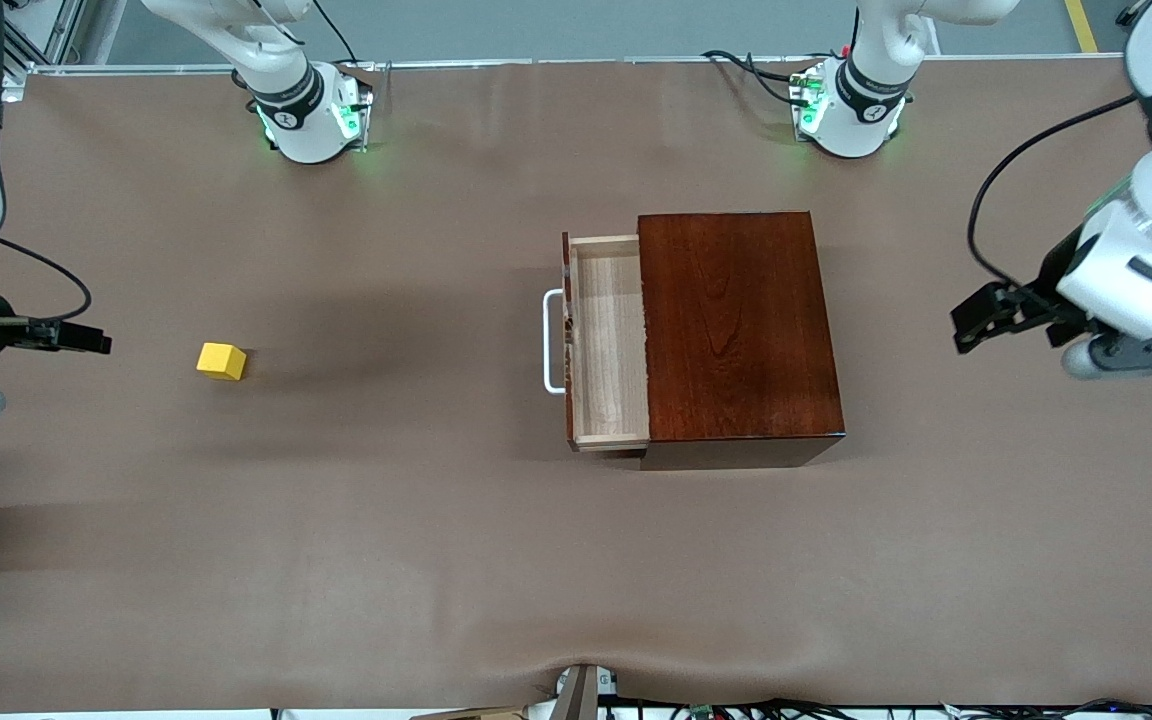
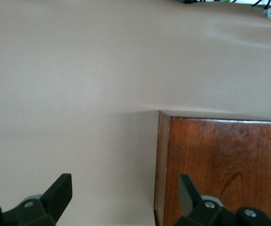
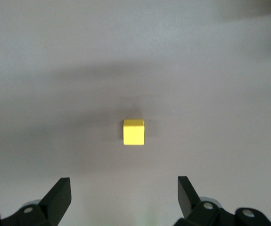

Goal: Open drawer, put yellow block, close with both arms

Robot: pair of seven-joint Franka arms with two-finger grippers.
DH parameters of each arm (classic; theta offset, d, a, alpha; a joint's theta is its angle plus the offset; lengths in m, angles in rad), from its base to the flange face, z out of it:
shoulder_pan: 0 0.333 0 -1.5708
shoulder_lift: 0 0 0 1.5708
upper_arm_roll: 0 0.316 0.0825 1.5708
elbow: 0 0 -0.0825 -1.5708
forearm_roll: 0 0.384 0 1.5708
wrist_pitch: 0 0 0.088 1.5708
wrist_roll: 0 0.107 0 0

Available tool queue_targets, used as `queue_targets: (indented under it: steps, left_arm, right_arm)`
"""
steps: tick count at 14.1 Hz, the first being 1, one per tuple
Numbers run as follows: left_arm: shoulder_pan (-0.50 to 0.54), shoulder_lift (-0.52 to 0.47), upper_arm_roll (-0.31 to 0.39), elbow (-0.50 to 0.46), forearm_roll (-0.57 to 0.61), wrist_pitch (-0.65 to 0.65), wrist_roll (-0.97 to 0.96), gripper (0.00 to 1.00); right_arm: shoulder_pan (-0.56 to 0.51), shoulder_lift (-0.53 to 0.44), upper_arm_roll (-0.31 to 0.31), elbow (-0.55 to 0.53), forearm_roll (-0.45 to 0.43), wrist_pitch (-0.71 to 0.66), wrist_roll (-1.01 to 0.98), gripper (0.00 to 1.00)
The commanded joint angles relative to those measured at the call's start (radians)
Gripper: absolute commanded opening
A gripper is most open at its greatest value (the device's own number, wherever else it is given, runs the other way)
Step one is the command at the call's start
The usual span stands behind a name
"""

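right gripper: It is up in the air over the bare table at the right arm's end. Its black fingers stand wide apart and hold nothing. In the right wrist view the yellow block sits on the table in line with the gap between the fingers, but apart from them.

yellow block: A small plain yellow cube. It rests flat on the brown table, toward the right arm's end. It is well apart from the drawer and nothing touches it. It is also seen at.

table: It has a smooth brown cover.

handle: A white U-shaped bar on the drawer's front. It points toward the right arm's end of the table.

drawer: It is pulled part way out of the box. Its front is dark reddish-brown and its inside is pale wood. No thing lies in the part that shows.

wooden box: A shiny dark brown box near the middle of the table. The drawer comes out of the side that faces the right arm's end. Part of its top and one edge also show at.

left gripper: It is up in the air over the table at the left arm's end, beside the box and apart from it. Its fingers are wide apart and hold nothing.
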Motion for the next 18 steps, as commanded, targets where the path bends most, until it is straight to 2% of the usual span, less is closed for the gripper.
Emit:
queue_targets:
  steps: [1, 3, 7, 9, 14, 16, 18]
  left_arm:
    - [0.018, -0.110, -0.012, -0.130, -0.011, 0.002, 0.008, 1.00]
    - [0.020, -0.165, -0.012, -0.203, 0.000, 0.007, 0.008, 1.00]
    - [0.023, -0.236, -0.010, -0.276, 0.008, 0.005, 0.008, 1.00]
    - [0.020, -0.264, -0.013, -0.309, 0.055, 0.005, 0.008, 1.00]
    - [0.022, -0.244, -0.009, -0.280, 0.066, 0.005, 0.040, 1.00]
    - [0.022, -0.195, -0.007, -0.214, 0.066, 0.004, 0.113, 1.00]
    - [0.025, -0.195, -0.001, -0.206, 0.066, 0.001, 0.132, 1.00]
  right_arm:
    - [-0.029, 0.035, 0.013, -0.037, 0.003, 0.062, 0.005, 1.00]
    - [-0.020, 0.037, 0.013, -0.090, 0.006, 0.101, 0.004, 1.00]
    - [-0.011, 0.040, 0.017, -0.225, 0.005, 0.279, 0.002, 1.00]
    - [-0.011, 0.046, 0.017, -0.293, 0.005, 0.354, 0.001, 1.00]
    - [-0.040, 0.054, 0.017, -0.445, 0.003, 0.517, -0.004, 1.00]
    - [-0.038, 0.055, 0.017, -0.503, 0.003, 0.591, -0.003, 1.00]
    - [-0.040, 0.077, 0.017, -0.538, 0.005, 0.651, -0.003, 1.00]
